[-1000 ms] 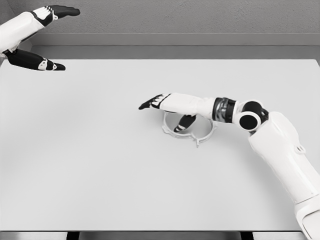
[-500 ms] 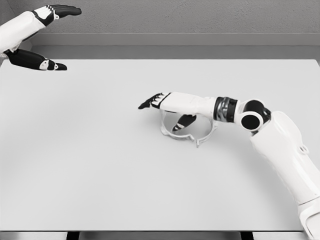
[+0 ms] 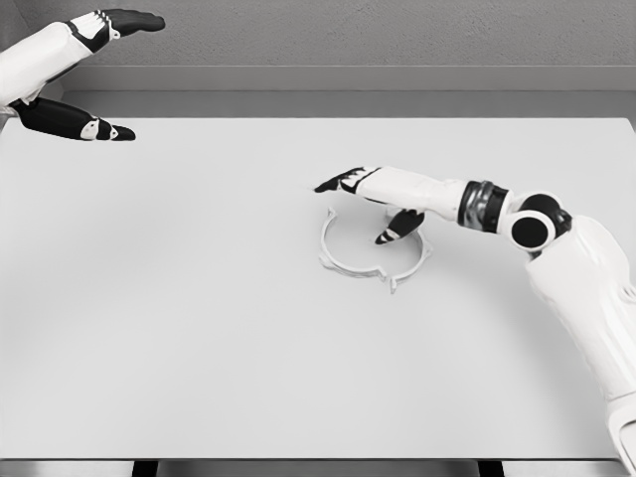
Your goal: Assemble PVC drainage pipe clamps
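Head view: right hand [image 3: 373, 199], fingers apart, empty, above white pipe clamp ring [image 3: 374, 252] on table [image 3: 199, 328]. Risk: thumb brushing ring could skid it.

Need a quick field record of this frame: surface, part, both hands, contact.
surface: white table
part: white ring-shaped pipe clamp, lying flat, right of table centre
right hand: over the clamp's far right side, fingers extended, thumb pointing down toward the ring, holding nothing
left hand: raised at the far left corner, open, holding nothing
contact: cannot tell whether the right thumb touches the clamp
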Robot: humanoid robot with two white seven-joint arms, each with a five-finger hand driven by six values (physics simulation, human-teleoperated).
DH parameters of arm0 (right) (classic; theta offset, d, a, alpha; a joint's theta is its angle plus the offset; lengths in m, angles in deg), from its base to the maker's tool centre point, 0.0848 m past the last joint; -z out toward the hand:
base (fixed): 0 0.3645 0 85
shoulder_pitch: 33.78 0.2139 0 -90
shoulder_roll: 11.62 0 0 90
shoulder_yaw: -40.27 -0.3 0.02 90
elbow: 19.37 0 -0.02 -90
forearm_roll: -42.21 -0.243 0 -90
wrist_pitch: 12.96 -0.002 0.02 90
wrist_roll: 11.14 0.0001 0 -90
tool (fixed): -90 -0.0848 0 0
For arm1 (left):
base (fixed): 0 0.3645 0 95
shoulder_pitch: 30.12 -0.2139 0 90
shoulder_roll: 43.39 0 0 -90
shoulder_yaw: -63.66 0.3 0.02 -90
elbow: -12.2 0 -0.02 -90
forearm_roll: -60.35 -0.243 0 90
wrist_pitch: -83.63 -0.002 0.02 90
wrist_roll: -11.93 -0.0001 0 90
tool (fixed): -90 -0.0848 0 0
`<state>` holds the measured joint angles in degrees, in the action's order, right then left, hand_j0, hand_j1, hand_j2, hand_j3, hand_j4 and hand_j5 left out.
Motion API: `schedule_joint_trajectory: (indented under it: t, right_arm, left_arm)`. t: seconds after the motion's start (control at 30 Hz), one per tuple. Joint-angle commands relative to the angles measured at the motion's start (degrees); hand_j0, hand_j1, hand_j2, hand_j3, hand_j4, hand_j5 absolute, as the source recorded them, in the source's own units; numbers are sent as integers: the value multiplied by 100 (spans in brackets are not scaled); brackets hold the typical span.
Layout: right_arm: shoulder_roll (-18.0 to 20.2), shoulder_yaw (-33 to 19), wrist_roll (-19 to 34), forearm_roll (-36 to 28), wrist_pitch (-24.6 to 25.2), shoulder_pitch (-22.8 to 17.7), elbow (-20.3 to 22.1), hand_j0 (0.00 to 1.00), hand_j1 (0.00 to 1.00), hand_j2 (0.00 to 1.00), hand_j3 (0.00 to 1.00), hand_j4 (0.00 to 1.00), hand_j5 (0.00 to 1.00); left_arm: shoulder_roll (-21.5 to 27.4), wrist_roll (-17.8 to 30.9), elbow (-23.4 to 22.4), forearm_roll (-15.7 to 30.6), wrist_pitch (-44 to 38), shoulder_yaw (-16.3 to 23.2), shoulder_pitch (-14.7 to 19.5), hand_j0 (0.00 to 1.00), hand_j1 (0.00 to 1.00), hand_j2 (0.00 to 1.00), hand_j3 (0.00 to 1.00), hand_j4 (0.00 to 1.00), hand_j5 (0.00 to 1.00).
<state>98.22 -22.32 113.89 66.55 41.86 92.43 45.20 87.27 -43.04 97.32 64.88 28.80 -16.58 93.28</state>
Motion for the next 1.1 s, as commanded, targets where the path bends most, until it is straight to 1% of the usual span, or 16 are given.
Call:
schedule_joint_trajectory:
  t: [0.0, 0.07, 0.27, 0.47, 0.6, 0.97, 1.07]
  right_arm:
    - [169, -60, -3, -52, 18, -9, 143, 100, 100, 100, 100, 100, 100]
    - [231, -60, -3, -52, 18, -114, 301, 100, 100, 100, 100, 100, 100]
    - [187, -16, -3, -52, 18, -123, 363, 100, 100, 100, 100, 100, 100]
    - [257, 1, -3, -52, 18, -360, 723, 100, 100, 100, 100, 100, 100]
    - [327, -8, -3, -52, 18, -404, 749, 100, 100, 100, 100, 100, 100]
    - [327, 89, -3, -35, 18, -501, 767, 100, 100, 100, 100, 100, 100]
    - [336, 133, -3, -35, 18, -571, 907, 100, 100, 100, 100, 100, 100]
  left_arm:
    - [3, -3, -4, 39, -16, -1, 0, 100, 100, 100, 100, 100, 100]
    - [3, -3, -4, 39, -16, -1, 0, 100, 100, 100, 100, 100, 100]
    - [-14, -3, 5, 39, -16, 8, -9, 100, 100, 100, 100, 100, 100]
    - [-14, -3, 5, 39, -16, 8, 9, 100, 100, 100, 100, 100, 100]
    - [-14, -3, 49, 39, -16, 8, 9, 100, 100, 100, 100, 100, 100]
    - [-23, -3, 84, 30, -16, -1, 9, 100, 100, 100, 100, 100, 100]
    - [-23, -3, 84, 39, -16, -1, 9, 100, 100, 100, 100, 100, 100]
